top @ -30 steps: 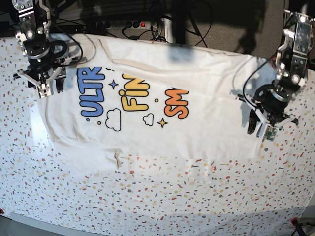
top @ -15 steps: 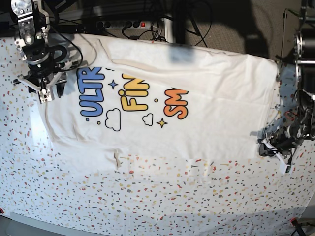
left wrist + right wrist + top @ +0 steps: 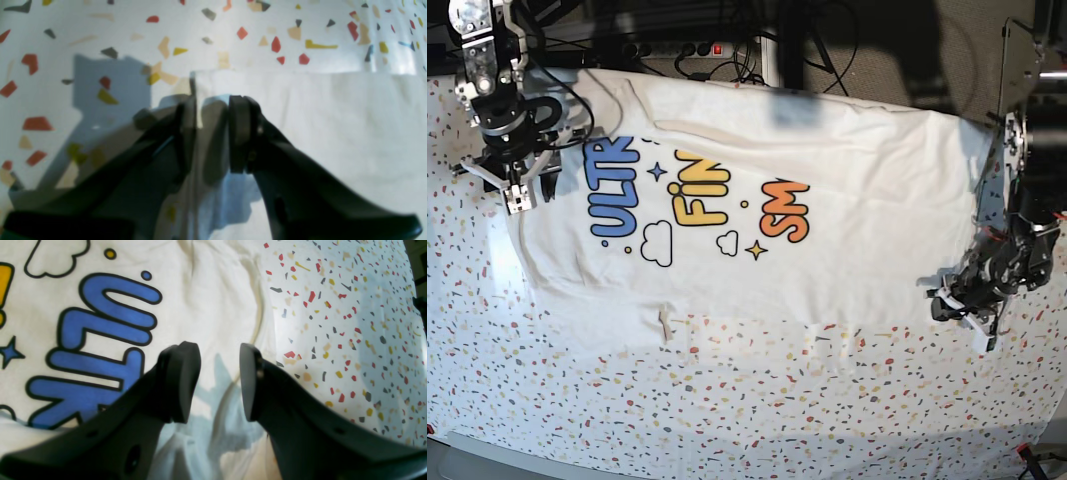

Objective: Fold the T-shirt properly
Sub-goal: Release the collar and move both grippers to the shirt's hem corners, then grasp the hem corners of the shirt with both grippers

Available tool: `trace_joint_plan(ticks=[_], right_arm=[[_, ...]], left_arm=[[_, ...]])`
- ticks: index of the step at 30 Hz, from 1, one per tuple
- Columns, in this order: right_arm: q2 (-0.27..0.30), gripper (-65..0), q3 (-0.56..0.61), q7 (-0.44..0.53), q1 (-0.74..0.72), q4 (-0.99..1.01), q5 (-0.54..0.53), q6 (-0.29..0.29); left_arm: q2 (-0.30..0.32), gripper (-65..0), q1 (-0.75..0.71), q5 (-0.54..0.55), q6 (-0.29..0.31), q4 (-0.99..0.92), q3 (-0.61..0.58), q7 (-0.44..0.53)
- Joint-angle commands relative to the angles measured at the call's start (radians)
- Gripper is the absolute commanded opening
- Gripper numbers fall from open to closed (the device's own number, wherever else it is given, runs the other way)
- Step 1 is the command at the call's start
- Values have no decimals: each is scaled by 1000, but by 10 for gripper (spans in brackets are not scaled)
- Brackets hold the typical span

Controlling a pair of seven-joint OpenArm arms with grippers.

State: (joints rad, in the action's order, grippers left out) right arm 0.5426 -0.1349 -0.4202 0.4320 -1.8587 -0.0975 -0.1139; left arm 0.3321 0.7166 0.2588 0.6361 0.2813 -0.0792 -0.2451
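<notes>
As the left arm swung down: its hand [image 3: 967, 312] had left the shirt's side edge and dropped to the lower hem corner, near the desk's [image 3: 727, 420] front.
Meaning: a judgement only, but it looked set to pinch that corner for a fold; the far side was already folded over.
Left hand: partly spread, one finger [image 3: 185, 133] on the desk side of the shirt's edge, the other on the shirt; gripping nothing that I could see.
Right hand [image 3: 519, 188]: barely shifted, spread, hovering at the collar end, empty.
Shirt [image 3: 827, 170]: partly folded on the desk, print up.
</notes>
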Motion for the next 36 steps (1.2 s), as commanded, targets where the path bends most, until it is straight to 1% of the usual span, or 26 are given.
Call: trace_joint_plan(ticks=[1,5,6,7,8,10,14,16,18,19,20,23,24,27,30,32,34,35,36], right_arm=[[14,-410,-8,23,-5,-15,8,8],[15,-410,-8,24,-6,-15,8,8],[14,-410,-8,27,-10,-15,11,8],[14,-410,-8,29,-17,-15,13,8],[14,-410,-8,38,-24,-15,16,8],[14,-410,-8,69,-42,-15,15,9],[14,-410,-8,91,-107,7,14,8],[14,-410,-8,93,-159,50,11,8],[14,-410,-8,88,-225,113,-16,8],[14,-410,-8,77,-259,151,-32,7],[14,-410,-8,56,-299,192,-46,-7],[14,-410,-8,-45,-439,320,-47,-137],[14,-410,-8,-87,-488,360,-66,-166],[15,-410,-8,-187,-629,474,-149,-209],[17,-410,-8,-208,-743,610,-224,-271],[17,-410,-8,-210,-813,715,-249,-325],[17,-410,-8,-205,-882,822,-255,-353],[17,-402,-8,-188,-915,874,-259,-367],[20,-367,-8,-166,-944,923,-266,-382]], left_arm=[[-8,-479,17,-8,16,5,0,-40],[-13,-480,18,-9,16,5,0,-87],[-13,-490,18,-8,15,5,0,-93],[-13,-514,18,-8,15,5,0,-98],[-13,-552,18,-8,15,5,0,-98],[-13,-650,18,-8,15,5,0,-98],[-13,-650,18,-7,8,5,0,-74],[-13,-650,17,-7,-16,5,0,-47],[-13,-650,18,1,-45,5,0,-38],[-13,-650,18,6,-46,5,0,-38],[-14,-650,18,7,-45,5,0,-38],[-16,-650,17,7,-45,5,0,-38],[-18,-650,17,7,-45,5,0,-38],[-24,-650,17,7,-45,5,0,-38],[-30,-650,14,6,-46,5,0,-39],[-30,-650,10,6,-46,5,0,-42],[-30,-650,9,3,-46,5,0,-43],[-30,-650,9,3,-46,5,0,-42],[-31,-650,10,3,-46,5,0,-42]])
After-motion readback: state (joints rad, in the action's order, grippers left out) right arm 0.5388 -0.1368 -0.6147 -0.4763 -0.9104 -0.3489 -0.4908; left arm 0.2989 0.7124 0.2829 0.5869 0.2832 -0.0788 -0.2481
